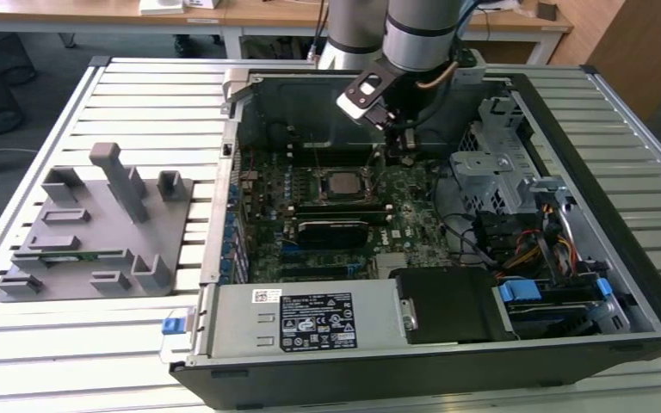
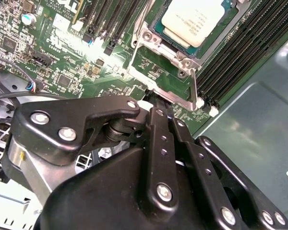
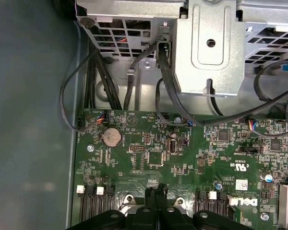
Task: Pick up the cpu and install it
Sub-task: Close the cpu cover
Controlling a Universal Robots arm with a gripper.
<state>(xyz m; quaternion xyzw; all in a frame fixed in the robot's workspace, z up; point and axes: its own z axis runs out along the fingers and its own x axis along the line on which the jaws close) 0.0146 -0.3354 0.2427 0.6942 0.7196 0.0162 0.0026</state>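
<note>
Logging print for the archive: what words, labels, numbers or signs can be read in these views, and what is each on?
Nothing can be quoted with confidence.
On the cpu: faint grey print on the metal top, too small to read.
On the power supply: a black label with white print, too small to read.
On the board: white markings and a logo, too small to read reliably.

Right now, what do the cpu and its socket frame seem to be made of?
The cpu has a matte silver-grey top, likely metal, with an even soft sheen. The frame looks like bare bright steel or similar: hard glints on its edges and stamped holes.
</note>
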